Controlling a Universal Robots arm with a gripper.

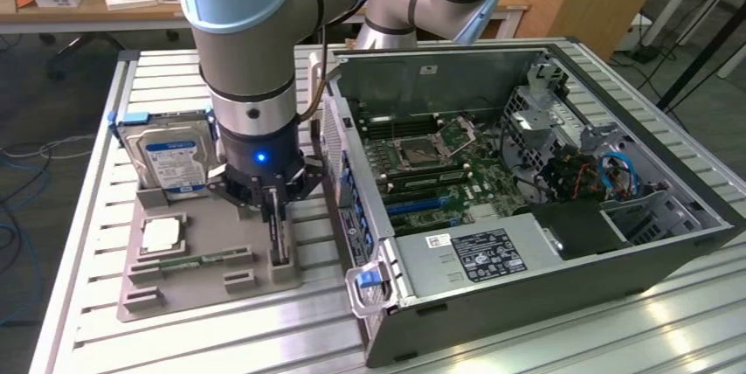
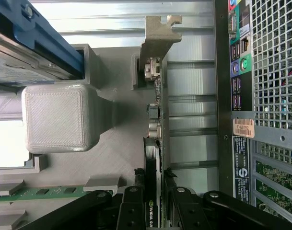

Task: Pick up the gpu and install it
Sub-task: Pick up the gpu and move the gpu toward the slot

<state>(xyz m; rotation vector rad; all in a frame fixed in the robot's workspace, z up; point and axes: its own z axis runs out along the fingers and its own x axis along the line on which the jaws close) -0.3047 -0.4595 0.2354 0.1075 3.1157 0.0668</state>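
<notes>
The gpu [image 1: 279, 238] stands on edge in a slot of the grey holder tray [image 1: 210, 291], at the side nearest the computer case. In the wrist view the gpu [image 2: 156, 143] is seen edge-on, thin and dark, with its silver bracket [image 2: 157, 33] at the far end. My gripper [image 1: 274, 206] reaches straight down over the card. Its black fingers [image 2: 131, 206] sit on either side of the card's near end and are opening, so the gripper [image 2: 153, 199] is not shut on the gpu. The card still rests in the tray.
A hard drive [image 1: 173, 160] with a blue-white label, a processor chip [image 1: 161, 234] and a green memory stick [image 1: 192, 262] also sit in the tray. The open computer case [image 1: 606, 243] with its motherboard [image 1: 443, 164] lies just to the exterior view's right; its rear panel [image 2: 265, 72] is close to the card.
</notes>
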